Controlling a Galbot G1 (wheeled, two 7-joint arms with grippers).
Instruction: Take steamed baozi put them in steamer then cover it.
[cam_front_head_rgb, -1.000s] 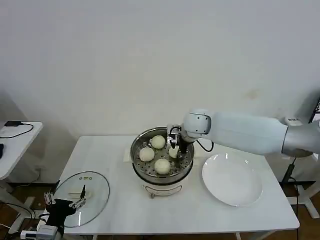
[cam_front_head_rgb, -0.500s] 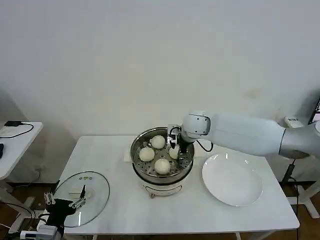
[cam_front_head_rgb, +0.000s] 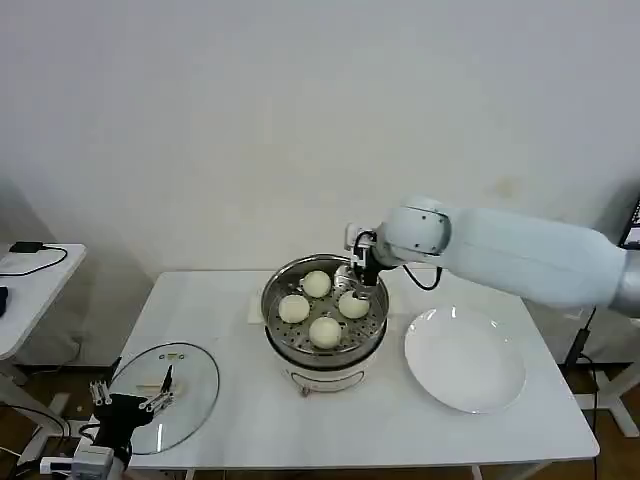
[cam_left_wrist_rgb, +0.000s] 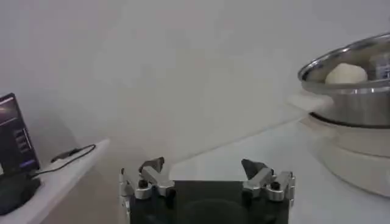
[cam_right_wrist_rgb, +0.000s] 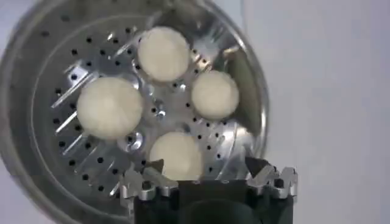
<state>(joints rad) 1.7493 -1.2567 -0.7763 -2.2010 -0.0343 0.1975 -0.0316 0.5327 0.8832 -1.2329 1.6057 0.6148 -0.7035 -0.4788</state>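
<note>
Head view gives me the cover lying left of the steamer; right wrist view shows four baozi inside, right gripper spread empty above; left gripper spread too.

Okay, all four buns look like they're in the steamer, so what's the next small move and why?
Probably the left gripper should close on the cover by its handle. All four steamed baozi sit on the perforated tray in the steamer, the plate is bare, and the right gripper, open and empty, sits above the steamer's far rim. The cover lies flat on the table, beside the left gripper.
</note>
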